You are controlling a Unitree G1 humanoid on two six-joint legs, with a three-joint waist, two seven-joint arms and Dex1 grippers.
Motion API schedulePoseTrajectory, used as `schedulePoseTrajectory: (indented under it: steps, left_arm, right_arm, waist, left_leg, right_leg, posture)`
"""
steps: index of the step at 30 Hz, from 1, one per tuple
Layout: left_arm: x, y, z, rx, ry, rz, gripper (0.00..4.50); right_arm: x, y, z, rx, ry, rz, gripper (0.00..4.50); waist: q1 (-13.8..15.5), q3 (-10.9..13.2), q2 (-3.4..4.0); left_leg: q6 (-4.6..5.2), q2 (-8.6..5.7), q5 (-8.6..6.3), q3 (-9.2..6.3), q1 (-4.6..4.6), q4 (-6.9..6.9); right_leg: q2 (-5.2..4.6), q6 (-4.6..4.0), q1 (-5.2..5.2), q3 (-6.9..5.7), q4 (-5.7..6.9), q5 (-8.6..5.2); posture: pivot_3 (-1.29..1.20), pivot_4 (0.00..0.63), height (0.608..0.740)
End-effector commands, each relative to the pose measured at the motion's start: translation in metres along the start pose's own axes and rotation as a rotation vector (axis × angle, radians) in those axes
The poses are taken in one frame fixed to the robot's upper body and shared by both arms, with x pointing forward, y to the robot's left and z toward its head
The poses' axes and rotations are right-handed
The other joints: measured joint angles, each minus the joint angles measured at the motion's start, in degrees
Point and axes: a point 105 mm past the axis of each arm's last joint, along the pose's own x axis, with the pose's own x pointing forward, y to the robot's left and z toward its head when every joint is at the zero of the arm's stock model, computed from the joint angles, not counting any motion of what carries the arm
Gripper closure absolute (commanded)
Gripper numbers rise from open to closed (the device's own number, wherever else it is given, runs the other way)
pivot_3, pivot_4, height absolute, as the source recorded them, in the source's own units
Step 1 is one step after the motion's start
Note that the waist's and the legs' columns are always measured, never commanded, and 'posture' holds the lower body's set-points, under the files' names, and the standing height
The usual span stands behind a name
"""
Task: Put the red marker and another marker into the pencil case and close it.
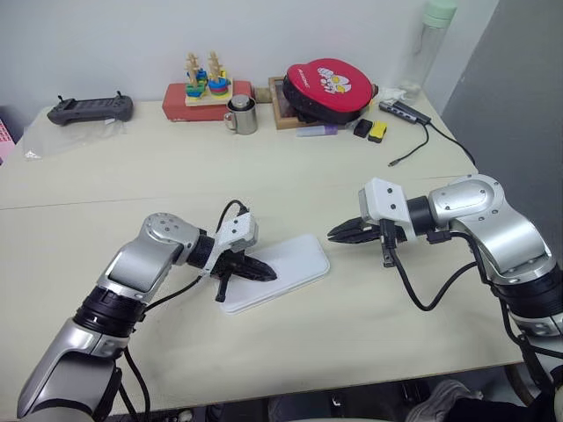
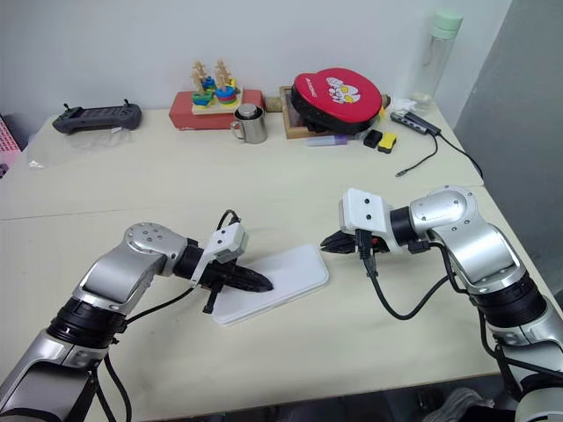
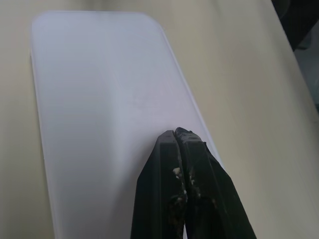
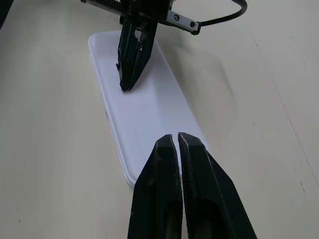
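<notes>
Two grippers worked over the table [image 1: 369, 343], and we found both with their black fingers pressed together and empty. The left gripper [image 1: 271, 273] sat low in the centre-left of the head view, its closed tip on or just above the lid of the pencil case [image 1: 295, 264]; the right wrist view showed that tip meeting the white surface. We judged this a pressing pose: the lid already lay flat and shut, so the closed fingers served as a blunt pusher to snap it down.

The right gripper [image 1: 336, 234] hung just right of centre, near the case's far end but apart from it, seemingly waiting or ready to steady that end.

The case lay slantwise in the middle of the frame, its long side running from lower left to upper right. We saw neither the red marker nor the pink highlighter on the bare table around it, so we supposed them inside; the opaque lid hid any proof.

At the upper edge stood a red round pouch [image 1: 330, 88] with a cartoon figure and white lettering too small for us to read, a metal mug [image 1: 241, 115], a wooden stacking toy [image 1: 207, 79], a black handheld controller [image 1: 90, 109] and a clear bottle [image 1: 431, 40].
</notes>
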Motion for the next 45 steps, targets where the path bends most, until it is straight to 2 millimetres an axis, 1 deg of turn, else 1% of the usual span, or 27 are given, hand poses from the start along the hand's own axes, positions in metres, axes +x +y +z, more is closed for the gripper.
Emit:
schedulePoseTrajectory:
  steps: [1, 3, 5, 8, 10, 13, 15, 17, 19, 20, 22, 23, 24, 25, 26, 27, 28, 30, 32, 33, 35, 39, 42, 45]
  left_arm:
    - [0.004, 0.001, -0.025, -0.070, 0.066, 0.030, 4.47]
    - [-0.001, 0.002, -0.018, -0.075, 0.028, 0.040, 4.47]
    - [-0.009, 0.003, -0.011, -0.074, -0.008, 0.068, 4.47]
    - [-0.030, 0.000, 0.001, -0.077, -0.082, 0.125, 4.47]
    - [-0.044, -0.002, 0.005, -0.080, -0.115, 0.175, 4.47]
    - [-0.067, -0.007, 0.008, -0.092, -0.152, 0.287, 4.47]
    - [-0.074, -0.009, 0.007, -0.090, -0.153, 0.342, 4.47]
    - [-0.084, -0.012, 0.005, -0.102, -0.173, 0.447, 4.47]
    - [-0.095, -0.029, 0.000, -0.116, -0.208, 0.597, 4.47]
    - [-0.098, -0.033, -0.008, -0.137, -0.206, 0.694, 4.47]
    - [-0.100, -0.037, -0.016, -0.164, -0.200, 0.798, 4.47]
    - [-0.100, -0.036, -0.017, -0.210, -0.248, 0.864, 4.47]
    - [-0.102, -0.034, -0.021, -0.265, -0.312, 0.969, 4.47]
    - [-0.103, -0.037, -0.026, -0.326, -0.373, 1.066, 4.47]
    - [-0.103, -0.039, -0.029, -0.369, -0.411, 1.134, 4.47]
    - [-0.103, -0.041, -0.031, -0.390, -0.428, 1.170, 4.47]
    - [-0.104, -0.044, -0.035, -0.391, -0.410, 1.217, 4.47]
    - [-0.111, -0.046, -0.046, -0.460, -0.402, 1.325, 4.47]
    - [-0.121, -0.047, -0.057, -0.471, -0.361, 1.419, 4.47]
    - [-0.124, -0.048, -0.065, -0.499, -0.348, 1.464, 4.47]
    - [-0.126, -0.051, -0.075, -0.552, -0.335, 1.502, 4.47]
    - [-0.127, -0.056, -0.085, -0.545, -0.291, 1.540, 4.47]
    - [-0.129, -0.057, -0.087, -0.564, -0.319, 1.555, 3.98]
    - [-0.130, -0.058, -0.088, -0.564, -0.323, 1.582, 3.31]
  right_arm:
    - [-0.004, 0.000, 0.007, -0.040, -0.001, -0.015, 4.36]
    - [-0.004, 0.000, 0.007, -0.040, -0.003, -0.015, 4.36]
    - [-0.004, 0.000, 0.008, -0.036, -0.006, -0.016, 4.36]
    - [-0.005, -0.002, 0.009, -0.022, -0.020, -0.036, 4.36]
    - [-0.005, -0.004, 0.009, -0.013, -0.028, -0.054, 4.36]
    - [-0.006, -0.008, 0.009, 0.025, -0.045, -0.097, 4.36]
    - [-0.007, -0.008, 0.007, 0.041, -0.045, -0.115, 4.36]
    - [-0.014, -0.004, 0.000, 0.093, -0.038, -0.129, 4.36]
    - [-0.023, 0.001, -0.015, 0.206, -0.029, -0.189, 4.36]
    - [-0.025, 0.002, -0.026, 0.239, -0.010, -0.227, 4.36]
    - [-0.027, 0.004, -0.037, 0.262, 0.012, -0.263, 4.36]
    - [-0.026, 0.003, -0.043, 0.284, 0.017, -0.298, 4.36]
    - [-0.025, 0.003, -0.050, 0.318, 0.017, -0.332, 4.36]
    - [-0.023, 0.001, -0.056, 0.372, -0.004, -0.383, 4.36]
    - [-0.021, 0.001, -0.060, 0.411, -0.019, -0.418, 4.36]
    - [-0.020, 0.001, -0.061, 0.433, -0.029, -0.437, 4.36]
    - [-0.018, 0.000, -0.064, 0.453, -0.043, -0.473, 4.36]
    - [-0.019, -0.006, -0.074, 0.531, -0.058, -0.582, 4.36]
    - [-0.019, -0.011, -0.081, 0.607, -0.083, -0.674, 4.36]
    - [-0.020, -0.012, -0.084, 0.616, -0.082, -0.704, 4.36]
    - [-0.020, -0.012, -0.089, 0.638, -0.069, -0.739, 4.36]
    - [-0.026, -0.017, -0.095, 0.671, -0.073, -0.816, 4.36]
    - [-0.028, -0.018, -0.097, 0.683, -0.071, -0.856, 3.85]
    - [-0.030, -0.017, -0.095, 0.712, -0.095, -0.900, 3.06]
  waist:
    - [-0.02, 0.00, 0.00]
    - [-0.10, 0.00, 0.00]
    - [-0.22, 0.00, 0.00]
    - [-0.48, 0.01, 0.00]
    - [-0.57, 0.02, 0.01]
    - [-0.47, 0.03, 0.00]
    - [-0.19, 0.04, 0.01]
    - [-0.11, 0.04, 0.00]
    - [0.09, 0.03, -0.01]
    - [0.20, 0.03, -0.02]
    - [0.51, 0.05, -0.04]
    - [0.62, 0.06, -0.04]
    - [0.81, 0.06, -0.04]
    - [0.95, 0.05, -0.04]
    - [1.07, 0.03, -0.09]
    - [1.07, -0.01, -0.18]
    - [1.10, 0.03, -0.28]
    - [1.17, 0.00, -0.34]
    - [1.20, 0.00, -0.34]
    - [1.19, 0.00, -0.34]
    - [1.18, 0.00, -0.34]
    - [1.18, 0.00, -0.34]
    - [1.20, 0.00, -0.34]
    - [1.20, 0.00, -0.34]
  left_leg:
    - [0.00, 0.00, 0.00, 0.00, 0.28, -0.03]
    - [0.01, 0.00, -0.01, 0.04, 0.57, -0.04]
    - [0.01, 0.00, -0.01, 0.05, 0.57, -0.03]
    - [0.01, 0.01, -0.01, 0.04, 0.54, -0.06]
    - [0.01, 0.03, -0.01, 0.02, 0.45, -0.10]
    - [0.01, 0.04, -0.01, 0.01, 0.32, -0.13]
    - [0.01, 0.03, -0.01, 0.01, 0.25, -0.14]
    - [0.01, 0.03, -0.01, 0.03, 0.24, -0.14]
    - [0.01, 0.02, -0.01, 0.02, 0.20, -0.16]
    - [0.03, 0.02, -0.04, 0.04, 0.14, -0.22]
    - [0.07, -0.05, -0.08, 0.09, 0.15, -0.21]
    - [0.07, -0.10, -0.08, 0.09, 0.08, -0.20]
    - [0.07, -0.10, -0.08, 0.07, 0.08, -0.19]
    - [0.07, -0.10, -0.08, 0.07, 0.11, -0.16]
    - [0.07, -0.11, -0.08, 0.09, 0.23, -0.14]
    - [0.07, -0.11, -0.08, 0.10, 0.38, -0.11]
    - [0.07, -0.11, -0.08, 0.16, 0.45, -0.05]
    - [0.05, -0.10, -0.07, 0.12, 0.43, -0.06]
    - [0.05, -0.09, -0.06, 0.13, 0.48, -0.03]
    - [0.04, -0.09, -0.06, 0.12, 0.48, -0.02]
    - [0.03, -0.09, -0.05, 0.17, 0.49, -0.01]
    - [0.03, -0.09, -0.06, 0.25, 0.43, -0.07]
    - [0.04, -0.08, -0.06, 0.25, 0.39, -0.14]
    - [0.04, -0.07, -0.06, 0.25, 0.38, -0.15]
  right_leg:
    - [0.00, 0.02, 0.28, 0.00, -0.02, -0.02]
    - [0.00, 0.02, 0.53, 0.04, -0.04, -0.04]
    - [0.00, 0.00, 0.52, 0.06, -0.02, 0.00]
    - [0.02, 0.00, 0.46, 0.06, -0.01, 0.02]
    - [0.03, 0.01, 0.35, 0.06, -0.01, 0.01]
    - [0.03, 0.02, 0.22, 0.04, -0.02, -0.02]
    - [0.00, 0.06, 0.19, 0.04, -0.05, -0.04]
    - [-0.02, 0.07, 0.19, 0.04, -0.11, -0.05]
    - [-0.05, 0.09, 0.19, 0.03, -0.17, -0.07]
    - [-0.08, 0.12, 0.19, 0.04, -0.30, -0.08]
    - [-0.21, 0.02, 0.21, 0.05, -0.32, -0.03]
    - [-0.24, -0.02, 0.16, 0.03, -0.30, 0.00]
    - [-0.23, 0.02, 0.16, 0.02, -0.30, -0.02]
    - [-0.23, 0.19, 0.19, 0.02, -0.28, -0.12]
    - [-0.23, 0.18, 0.32, 0.04, -0.28, -0.10]
    - [-0.23, 0.18, 0.50, 0.05, -0.35, -0.07]
    - [-0.23, 0.19, 0.55, 0.12, -0.30, -0.06]
    - [-0.19, 0.10, 0.49, 0.10, -0.26, 0.01]
    - [-0.17, 0.00, 0.51, 0.12, -0.19, 0.00]
    - [-0.15, -0.06, 0.51, 0.11, -0.19, 0.01]
    - [-0.15, -0.10, 0.50, 0.18, -0.20, 0.02]
    - [-0.15, -0.06, 0.48, 0.22, -0.40, 0.04]
    - [-0.15, -0.04, 0.44, 0.20, -0.44, 0.03]
    - [-0.15, -0.04, 0.44, 0.19, -0.45, 0.02]
  posture:
    - [0.00, 0.150, 0.740]
    - [0.00, 0.150, 0.740]
    - [0.00, 0.150, 0.740]
    - [0.00, 0.150, 0.740]
    - [0.00, 0.150, 0.740]
    - [0.00, 0.150, 0.740]
    - [0.00, 0.150, 0.740]
    - [0.00, 0.150, 0.740]
    - [0.00, 0.150, 0.740]
    - [0.00, 0.150, 0.740]
    - [0.00, 0.150, 0.740]
    - [0.00, 0.150, 0.740]
    - [0.00, 0.150, 0.740]
    - [0.00, 0.150, 0.740]
    - [0.00, 0.150, 0.740]
    - [0.00, 0.150, 0.740]
    - [0.00, 0.150, 0.740]
    - [0.00, 0.150, 0.740]
    - [0.00, 0.150, 0.740]
    - [0.00, 0.150, 0.740]
    - [0.00, 0.150, 0.740]
    - [0.00, 0.150, 0.740]
    - [0.00, 0.150, 0.740]
    - [0.00, 0.150, 0.740]
